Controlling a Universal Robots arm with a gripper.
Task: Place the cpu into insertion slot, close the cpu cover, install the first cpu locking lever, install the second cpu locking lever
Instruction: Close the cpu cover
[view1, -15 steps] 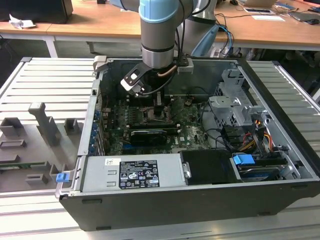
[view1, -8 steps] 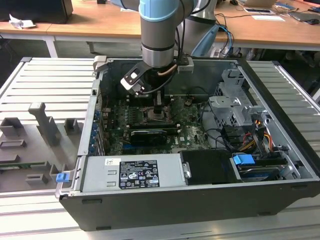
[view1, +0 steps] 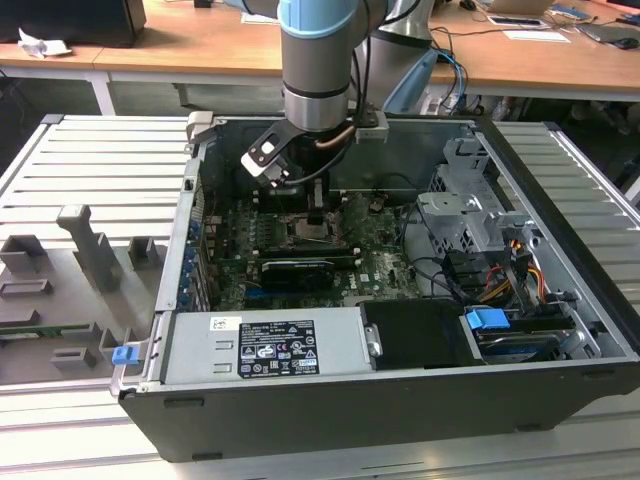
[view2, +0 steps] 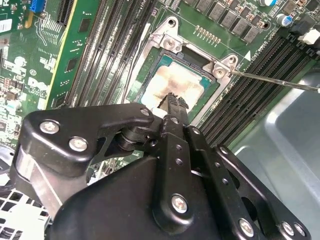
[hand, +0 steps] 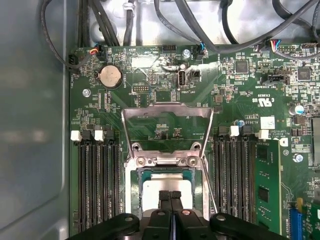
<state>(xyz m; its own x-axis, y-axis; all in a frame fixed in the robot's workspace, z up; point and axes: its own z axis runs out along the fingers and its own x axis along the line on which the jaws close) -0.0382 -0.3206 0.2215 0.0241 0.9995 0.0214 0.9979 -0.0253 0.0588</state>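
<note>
**A:** Where's the tool (hand: 170, 196) right now?

**B:** Down inside the open computer case (view1: 300, 400), at the end of the single arm (view1: 315, 60). It hangs straight over the insertion slot (hand: 131, 190). Its two fingers (hand: 163, 200) are pressed together with nothing between them. In both wrist views their tips sit at the near edge of the cpu (hand: 167, 182). I cannot tell whether they are touching it or just above it.

**A:** So the cpu is already in?

**B:** I judge so. It lies flat and square inside the slot's metal rim, near the middle of the green circuit board (hand: 240, 100).

**A:** And the cpu cover (hand: 165, 110)?

**B:** It is open. In the first wrist view it is swung back on its hinge at the slot's far edge. It lies beyond the cpu from the tool, toward the board edge where the cables run. The hinge line runs crosswise to the line from the fingertips to the cover.

**A:** What's the count?

**B:** One cpu, one slot and one cover. There is one thin lever rod (view2: 272, 81) I can count with confidence, reaching out from a corner of the slot. The case itself sits on the ribbed tabletop (view1: 90, 160).
</note>
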